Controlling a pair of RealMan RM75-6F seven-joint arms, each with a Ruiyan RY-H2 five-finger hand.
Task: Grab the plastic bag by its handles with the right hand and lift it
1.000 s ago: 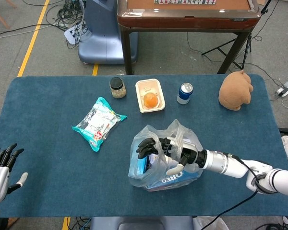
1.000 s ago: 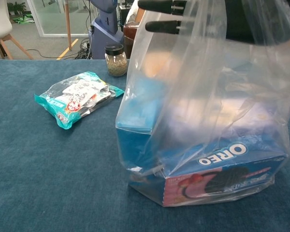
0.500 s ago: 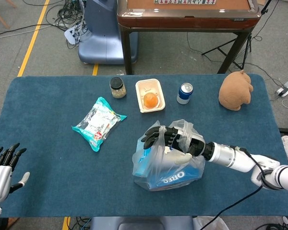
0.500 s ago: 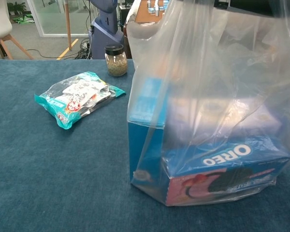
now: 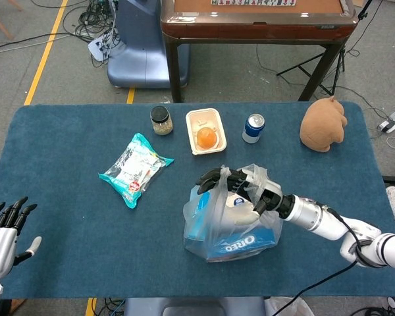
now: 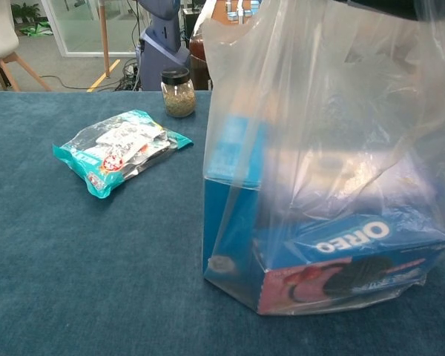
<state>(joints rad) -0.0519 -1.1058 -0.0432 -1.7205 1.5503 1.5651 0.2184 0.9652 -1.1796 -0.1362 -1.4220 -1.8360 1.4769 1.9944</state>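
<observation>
A clear plastic bag (image 5: 225,220) (image 6: 334,148) holds a blue Oreo box (image 6: 352,252) and a blue carton (image 6: 233,200). My right hand (image 5: 240,191) grips the bag's handles at its top, near the table's front middle. In the chest view the bag stands taut and fills the right half; only a dark edge of the hand shows at the top. The bag's bottom still rests on the cloth. My left hand (image 5: 3,227) stays at the front left corner with its fingers spread, holding nothing.
On the blue table (image 5: 66,197) lie a teal snack packet (image 5: 134,168) (image 6: 119,148), a jar (image 5: 161,120) (image 6: 179,92), a tray with an orange (image 5: 206,131), a blue can (image 5: 253,128) and a brown plush toy (image 5: 323,123). A wooden table (image 5: 257,20) stands behind.
My right hand has risen and shifted slightly right and away with the handles. The bag has been pulled upright and taut, its contents moving right with it. The left hand has stayed put.
</observation>
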